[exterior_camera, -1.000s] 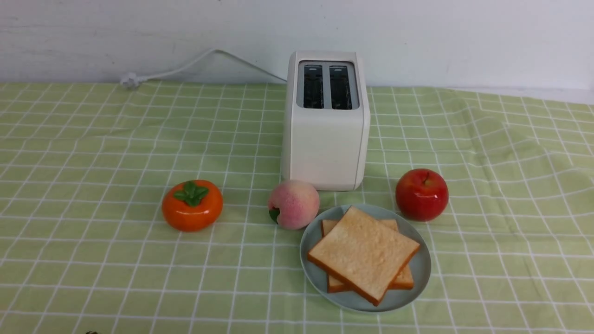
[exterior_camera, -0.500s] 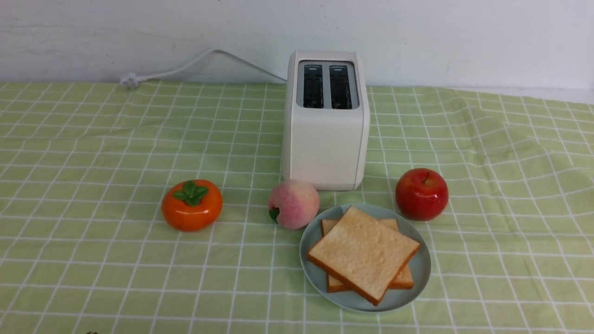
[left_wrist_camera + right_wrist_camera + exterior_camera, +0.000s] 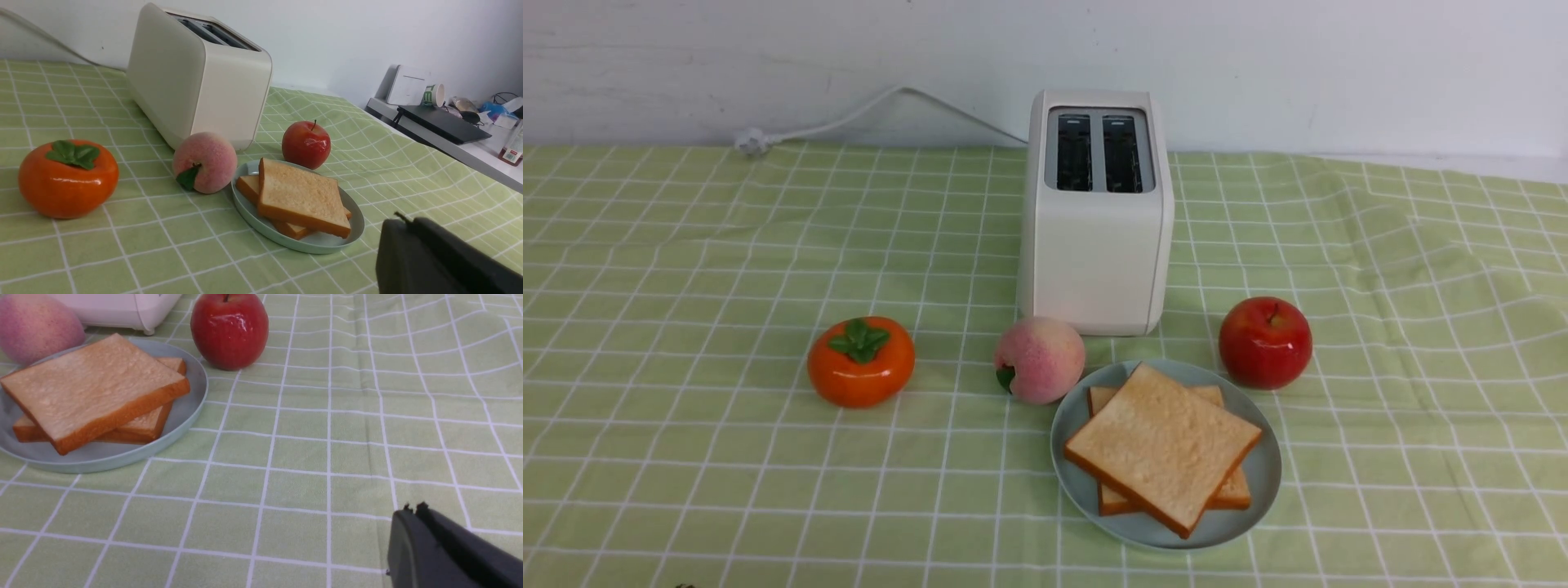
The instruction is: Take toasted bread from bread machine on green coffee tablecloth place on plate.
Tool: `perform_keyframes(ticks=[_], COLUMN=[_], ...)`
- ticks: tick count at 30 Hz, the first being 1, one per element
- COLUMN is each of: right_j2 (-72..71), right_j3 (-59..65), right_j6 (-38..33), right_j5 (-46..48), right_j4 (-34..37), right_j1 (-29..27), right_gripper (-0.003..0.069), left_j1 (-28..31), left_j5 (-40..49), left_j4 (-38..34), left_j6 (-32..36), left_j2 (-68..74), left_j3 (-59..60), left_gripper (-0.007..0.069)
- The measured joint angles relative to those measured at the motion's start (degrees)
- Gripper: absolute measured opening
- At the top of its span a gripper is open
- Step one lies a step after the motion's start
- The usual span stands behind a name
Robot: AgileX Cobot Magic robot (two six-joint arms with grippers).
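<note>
Two slices of toasted bread [image 3: 1163, 445] lie stacked on the pale blue-green plate [image 3: 1262, 482], in front of the cream-white bread machine [image 3: 1096, 253]; its two slots look dark and empty. All stand on the green coffee tablecloth [image 3: 686, 269]. Neither gripper shows in the front view. In the left wrist view my left gripper [image 3: 402, 222] is shut and empty, raised over the cloth beside the plate [image 3: 245, 206] and toast [image 3: 300, 196]. In the right wrist view my right gripper [image 3: 412, 510] is shut and empty, apart from the plate [image 3: 188, 412] and toast [image 3: 90, 386].
An orange persimmon [image 3: 860, 361], a pink peach [image 3: 1039, 359] touching the plate's rim, and a red apple [image 3: 1265, 341] stand around the plate. The toaster's white cord [image 3: 849, 118] runs along the back wall. A side shelf with clutter [image 3: 445, 118] lies beyond the cloth's right edge.
</note>
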Motion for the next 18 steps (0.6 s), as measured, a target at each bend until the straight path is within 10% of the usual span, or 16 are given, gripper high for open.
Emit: perform_keyframes(ticks=[18], right_j2=[0.00], right_j3=[0.00], right_j6=[0.00], right_j5=[0.00], right_j4=[0.00], right_j1=[0.00], right_gripper=[0.0001], left_j1=[0.00], left_j5=[0.00], left_j4=[0.00], left_j6=[0.00], left_j2=[0.00], left_j3=[0.00], left_gripper=[0.0022])
